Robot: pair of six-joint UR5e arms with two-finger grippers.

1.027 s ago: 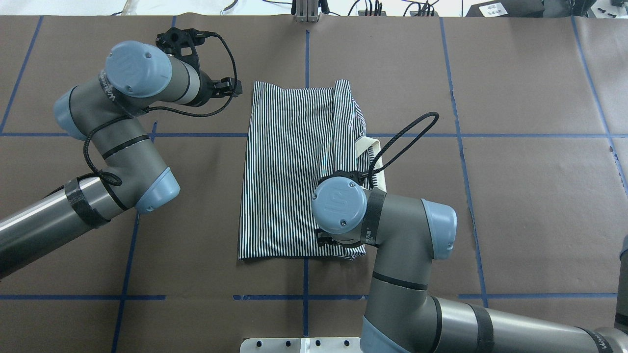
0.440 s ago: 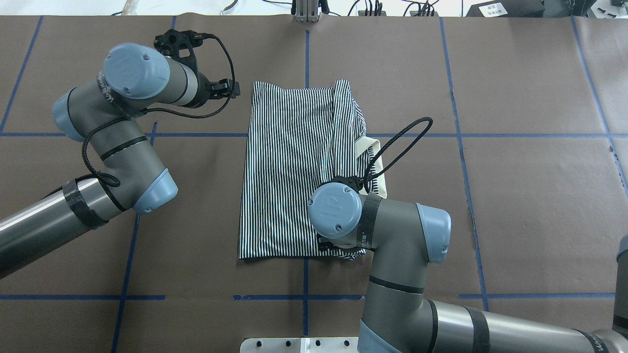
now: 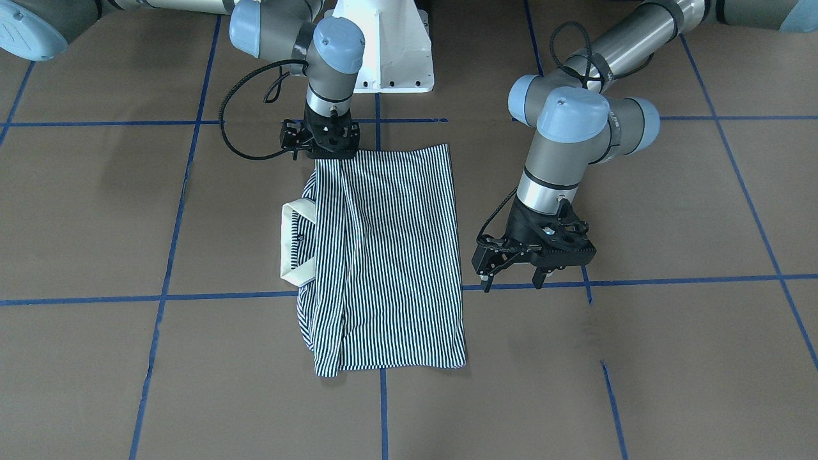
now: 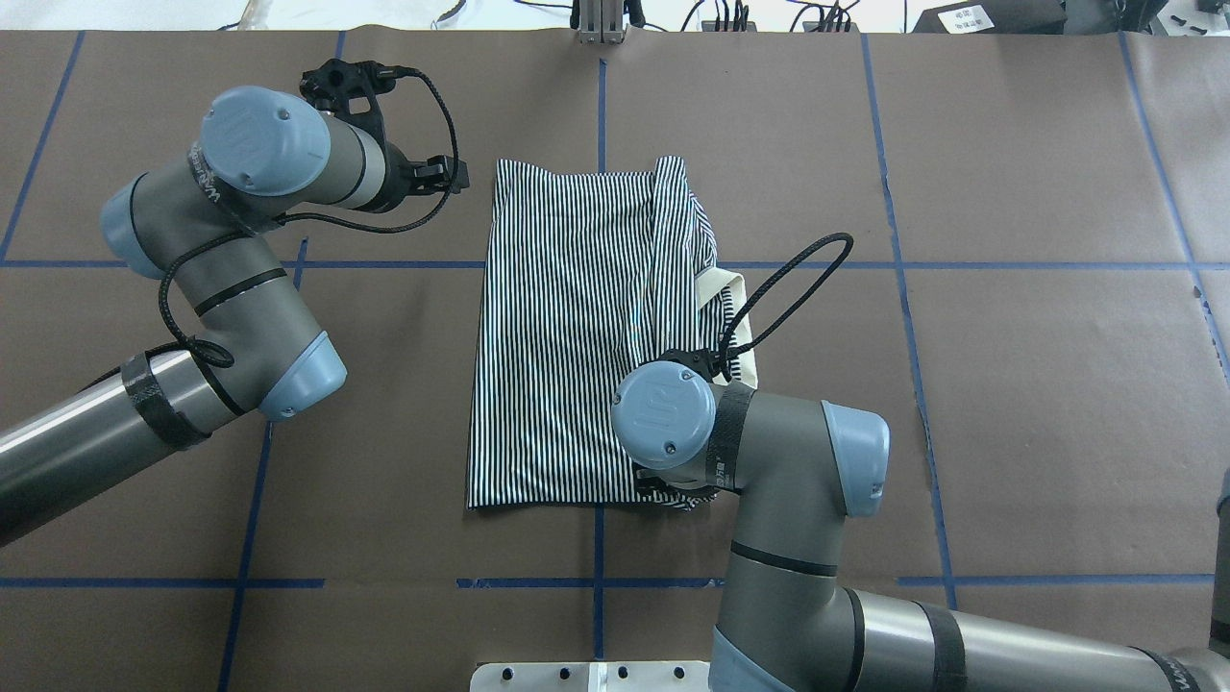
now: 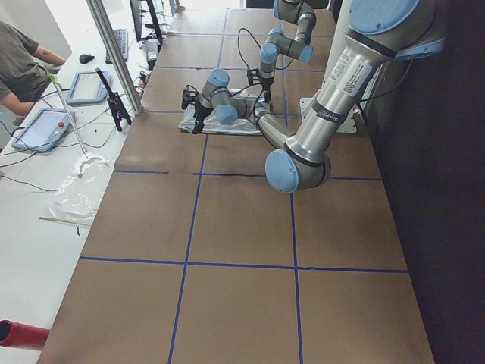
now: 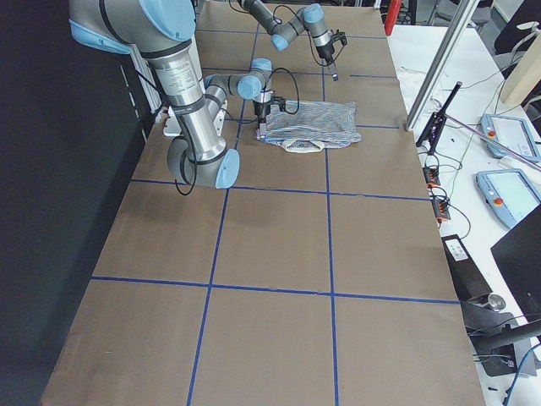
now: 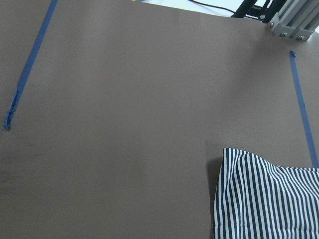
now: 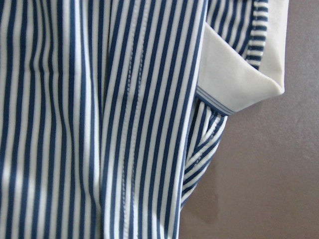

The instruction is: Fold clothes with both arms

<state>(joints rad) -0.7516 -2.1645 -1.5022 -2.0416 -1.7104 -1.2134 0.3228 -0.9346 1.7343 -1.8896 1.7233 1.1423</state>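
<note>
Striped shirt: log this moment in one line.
shirt: partly folded, flat | left claw: open, beside shirt, not touching | right claw: at shirt's robot-side edge, grip unclear

The polo shirt [image 4: 567, 327] shows thin navy-and-white stripes and a cream collar [image 3: 286, 243] on a brown, blue-lined table [image 4: 1009, 384].
</note>
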